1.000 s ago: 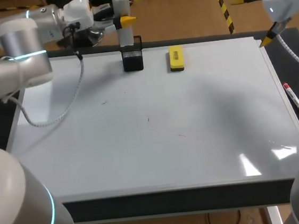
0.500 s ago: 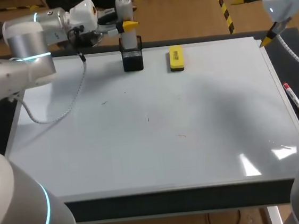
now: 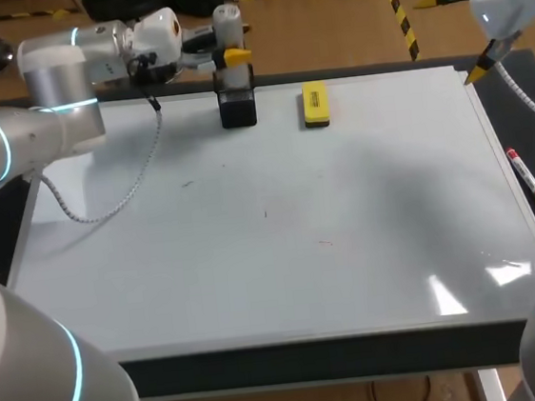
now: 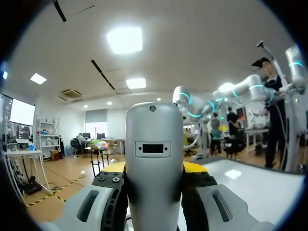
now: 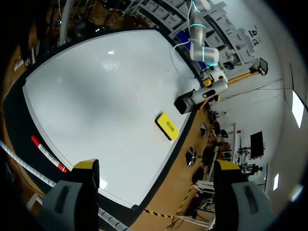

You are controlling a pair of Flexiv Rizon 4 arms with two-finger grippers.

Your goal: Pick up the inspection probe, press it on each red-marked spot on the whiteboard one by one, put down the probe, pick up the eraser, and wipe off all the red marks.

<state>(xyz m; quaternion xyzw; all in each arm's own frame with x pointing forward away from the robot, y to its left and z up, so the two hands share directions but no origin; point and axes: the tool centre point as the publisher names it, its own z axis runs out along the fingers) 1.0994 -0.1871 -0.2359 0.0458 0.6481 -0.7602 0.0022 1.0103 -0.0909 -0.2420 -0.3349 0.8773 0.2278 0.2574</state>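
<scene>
While the left end effector (image 4: 154, 182) clasps the probe (image 3: 228, 32) in its holder (image 3: 238, 108), the eraser (image 3: 315, 104) beside the holder lies unused, marks (image 3: 265, 213) unwiped; right end effector (image 5: 156, 168) wide

- No word, number or sign can be read in any view.
- The yellow eraser (image 3: 315, 104) on the whiteboard (image 3: 283, 256) bears dark print on its top face, too small to read.
</scene>
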